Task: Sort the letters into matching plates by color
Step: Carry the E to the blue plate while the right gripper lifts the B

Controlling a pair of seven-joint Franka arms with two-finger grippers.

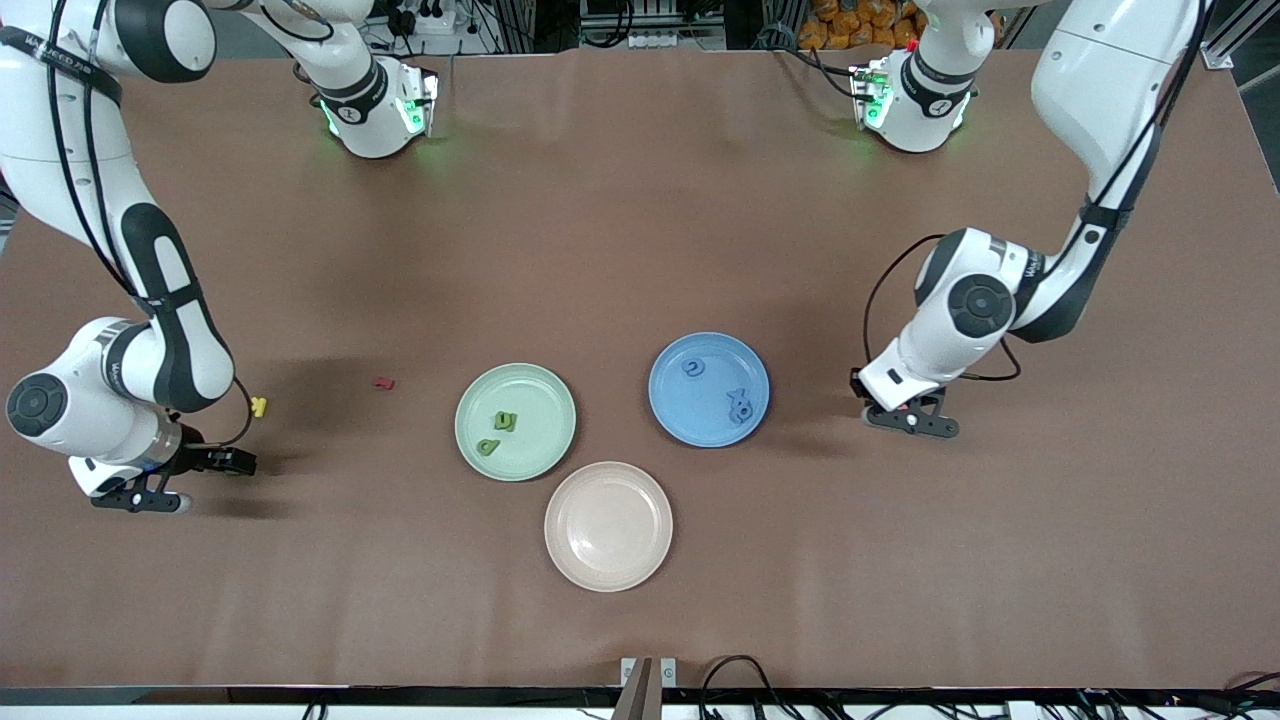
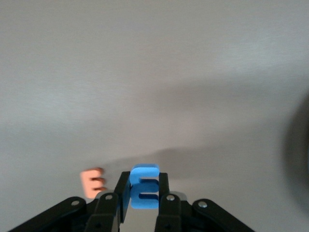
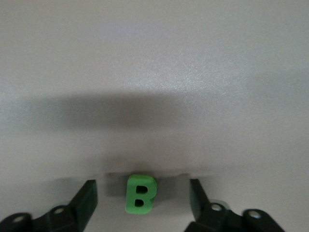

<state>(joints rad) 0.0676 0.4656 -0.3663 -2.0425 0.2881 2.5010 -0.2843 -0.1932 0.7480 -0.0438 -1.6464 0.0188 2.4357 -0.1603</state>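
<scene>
My left gripper (image 2: 144, 188) is shut on a blue letter E (image 2: 145, 186), low over the table (image 1: 912, 420) beside the blue plate (image 1: 690, 410). A pale orange-pink letter E (image 2: 93, 182) lies next to it. My right gripper (image 3: 142, 195) stands open astride a green letter B (image 3: 140, 193) without touching it, at the right arm's end of the table (image 1: 140, 497). Two green letters (image 1: 505, 421) lie in the green plate (image 1: 535, 390). Two blue letters (image 1: 740, 405) lie in the blue plate. The beige-pink plate (image 1: 608, 525) holds nothing.
A yellow letter (image 1: 259, 406) and a red letter (image 1: 383, 382) lie on the brown table between my right gripper and the green plate. Cables (image 1: 735, 672) run along the table's edge nearest the front camera.
</scene>
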